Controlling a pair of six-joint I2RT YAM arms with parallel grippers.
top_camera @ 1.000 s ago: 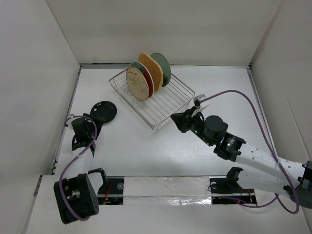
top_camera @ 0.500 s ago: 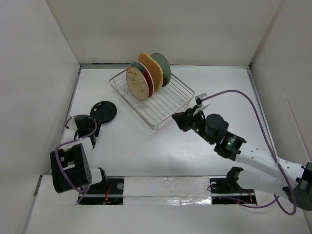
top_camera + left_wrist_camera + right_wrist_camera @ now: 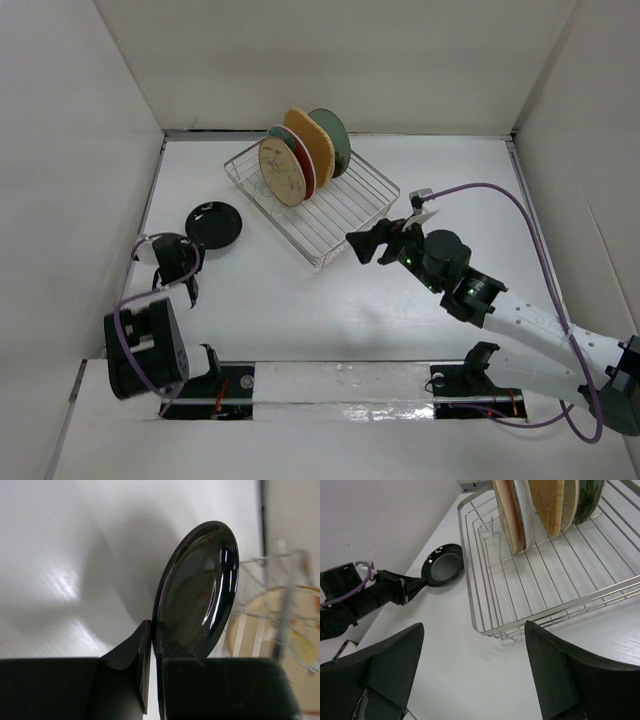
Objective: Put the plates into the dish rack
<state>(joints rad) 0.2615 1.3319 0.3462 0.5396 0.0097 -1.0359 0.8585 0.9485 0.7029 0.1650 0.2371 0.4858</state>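
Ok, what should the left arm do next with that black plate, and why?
Probably lift it a little: the left jaws are shut on the rim of the black plate, which lies flat, apart from the dish rack, whose near slots are free.

Tabletop (image 3: pixel 300 310): was white and matte, with soft grey shadows lying on it.
Back wall (image 3: pixel 340 60): stood pale and plain along the far edge of the tabletop.
Left wall (image 3: pixel 70 180): was the same off-white and slanted outward in the top view.
Right wall (image 3: pixel 590 150): was off-white and closed the other side.
Dark seam (image 3: pixel 430 133): ran where the back wall met the tabletop.
Silvery strip (image 3: pixel 340 385): lay wrinkled and shiny along the near edge.
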